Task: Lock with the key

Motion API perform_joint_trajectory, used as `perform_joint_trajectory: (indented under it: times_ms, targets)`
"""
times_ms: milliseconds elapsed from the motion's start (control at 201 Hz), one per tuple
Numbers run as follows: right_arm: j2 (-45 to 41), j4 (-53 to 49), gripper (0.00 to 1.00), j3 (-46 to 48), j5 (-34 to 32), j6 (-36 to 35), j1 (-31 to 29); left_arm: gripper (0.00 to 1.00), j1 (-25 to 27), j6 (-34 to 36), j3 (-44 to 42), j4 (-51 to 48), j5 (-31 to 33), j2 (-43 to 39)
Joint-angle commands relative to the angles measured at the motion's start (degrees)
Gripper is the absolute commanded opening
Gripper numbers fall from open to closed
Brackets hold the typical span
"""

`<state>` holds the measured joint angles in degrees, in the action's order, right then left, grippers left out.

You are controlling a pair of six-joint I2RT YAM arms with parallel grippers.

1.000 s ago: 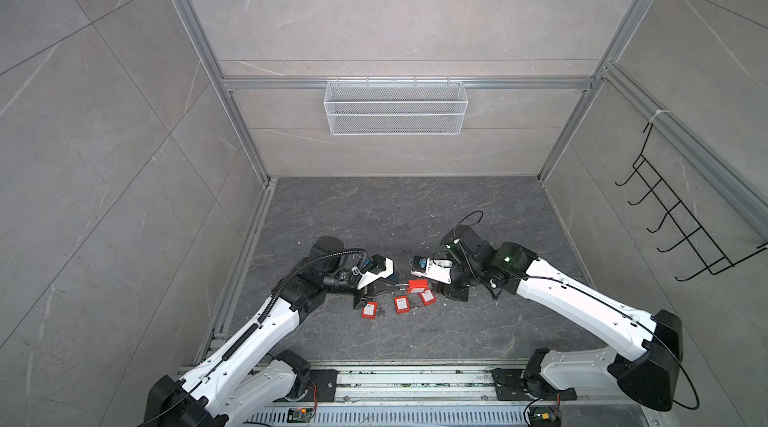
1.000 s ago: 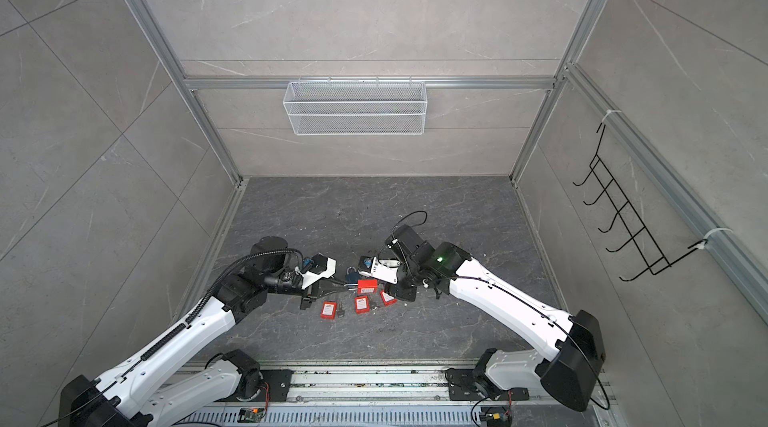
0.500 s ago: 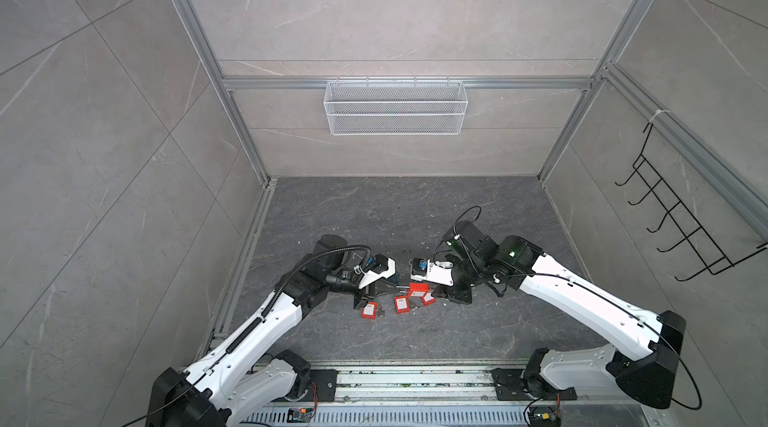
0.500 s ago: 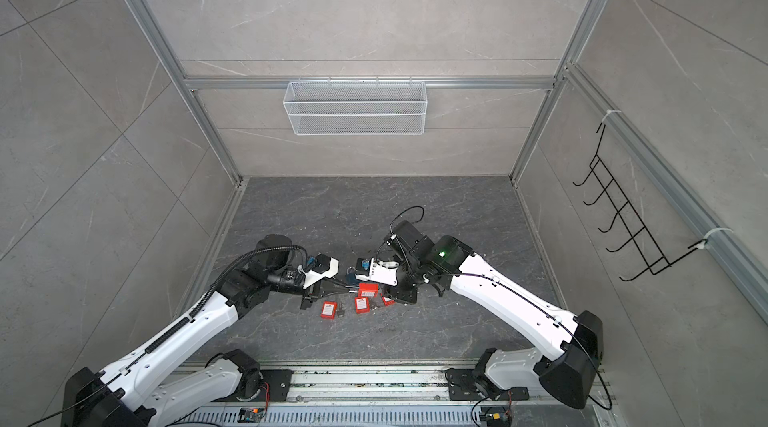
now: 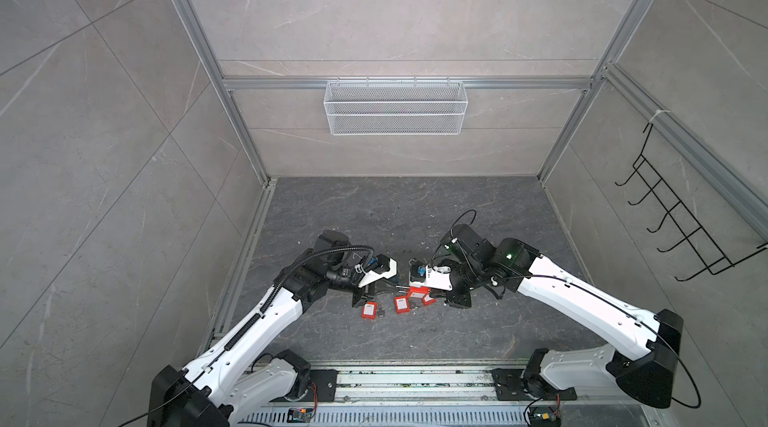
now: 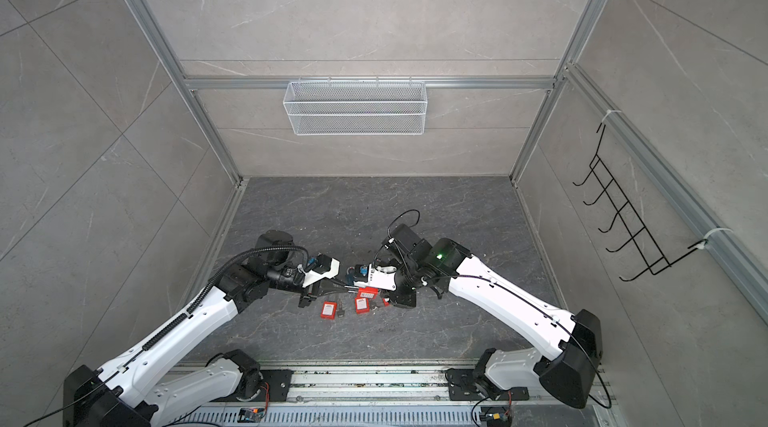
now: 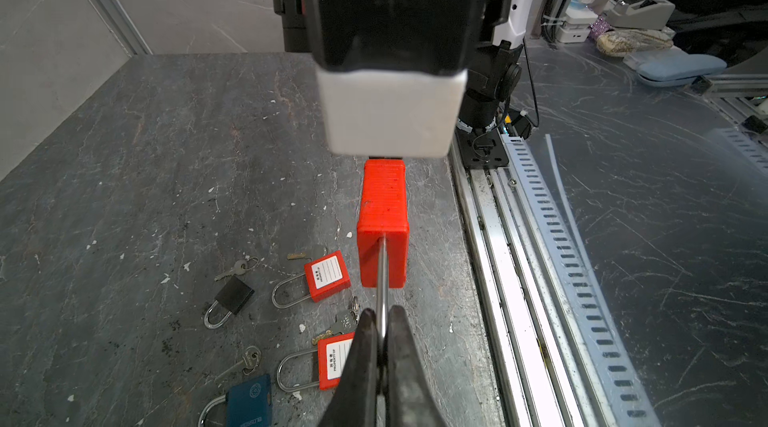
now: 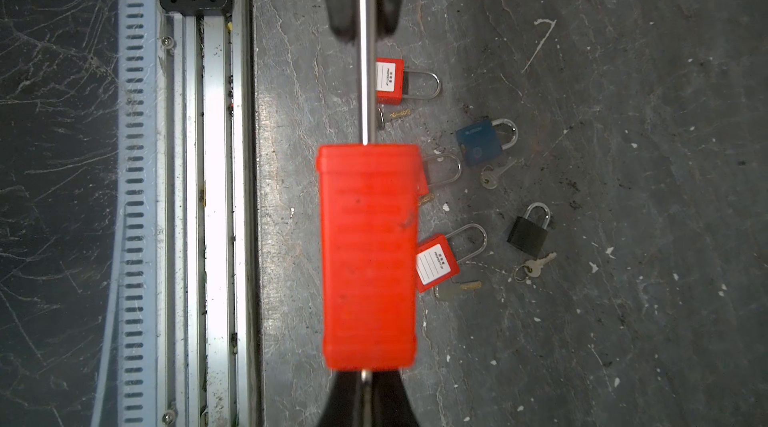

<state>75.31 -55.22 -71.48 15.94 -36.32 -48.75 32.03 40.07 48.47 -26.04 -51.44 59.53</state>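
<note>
Padlock (image 5: 418, 290) long axis runs 9-to-3 o'clock in a top view, left gripper (image 7: 382, 315) clamped shut on shackle (image 7: 382, 275) at 9, right gripper (image 8: 365, 383) pinched shut on key (image 8: 365, 374) at 3.

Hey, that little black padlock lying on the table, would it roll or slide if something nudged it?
Probably slide: the black padlock lies flat on a boxy body. It looks like metal, so it is likely heavy for its size. Its loop looks rigid and unlikely to flex.
</note>
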Motion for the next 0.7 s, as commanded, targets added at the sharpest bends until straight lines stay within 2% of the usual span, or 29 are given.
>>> perform_joint_trajectory:
  times_ms: [0, 194, 423, 582, 692]
  targets:
    - [-2.5, 0.6, 0.0, 2.9, -2.3, -0.8, 0.4, 0.0, -1.3, 5.0, 3.2, -6.7, -1.6, 0.2]
    - [-4.8, 4.3, 0.0, 8.9, -1.2, -0.7, 2.0, 0.0, -3.7, 11.6, 6.4, -15.2, 0.2, 0.7]
    - [-6.1, 8.8, 0.0, 12.7, 1.9, 0.7, 6.1, 0.0, -5.9, 15.4, 9.9, -21.0, 2.5, 1.2]
    - [-4.2, 12.1, 0.0, 13.4, -2.3, 5.8, 7.0, 0.0, -6.7, 20.0, 14.0, -30.2, 12.2, 4.4]
    - [-2.1, 13.8, 0.0, 13.3, -4.7, 10.1, 7.0, 0.0, -6.7, 22.3, 18.4, -38.7, 22.1, 9.4]
